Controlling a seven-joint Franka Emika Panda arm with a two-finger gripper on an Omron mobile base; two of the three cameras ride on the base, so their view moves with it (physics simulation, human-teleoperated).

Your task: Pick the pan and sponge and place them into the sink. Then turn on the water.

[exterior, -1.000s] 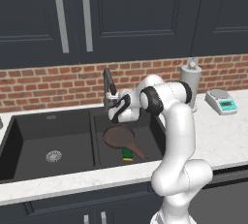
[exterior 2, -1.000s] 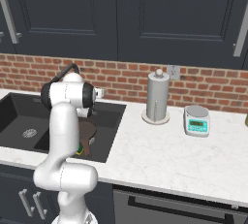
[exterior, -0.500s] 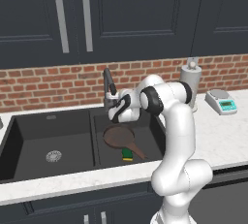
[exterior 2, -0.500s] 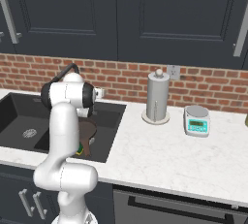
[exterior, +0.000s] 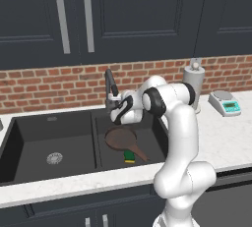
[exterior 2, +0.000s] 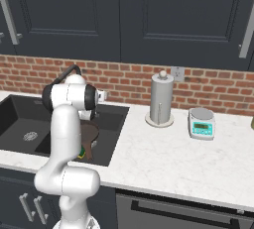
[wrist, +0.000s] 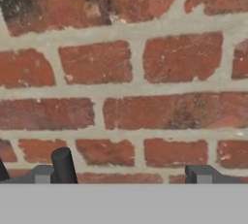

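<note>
The dark-brown pan [exterior: 119, 138] lies on the floor of the sink's [exterior: 29, 145] right basin, handle pointing toward the front. Just in front of it rests the green and yellow sponge [exterior: 129, 156]. My gripper [exterior: 114, 107] hovers above that basin at the foot of the dark arched faucet [exterior: 111, 82], pointing at the brick wall. In the hand view the gripper [wrist: 129, 172] is open and empty, its fingertips [wrist: 63, 166] wide apart against red bricks. I see no water at the faucet. From the right, the pan [exterior 2: 90, 135] shows beside my arm.
A paper towel roll [exterior: 194, 77] and a small kitchen scale [exterior: 225, 102] stand on the white counter to the right of the sink. Dark cabinets hang above the brick backsplash. The left basin holds just its round drain [exterior: 54, 158].
</note>
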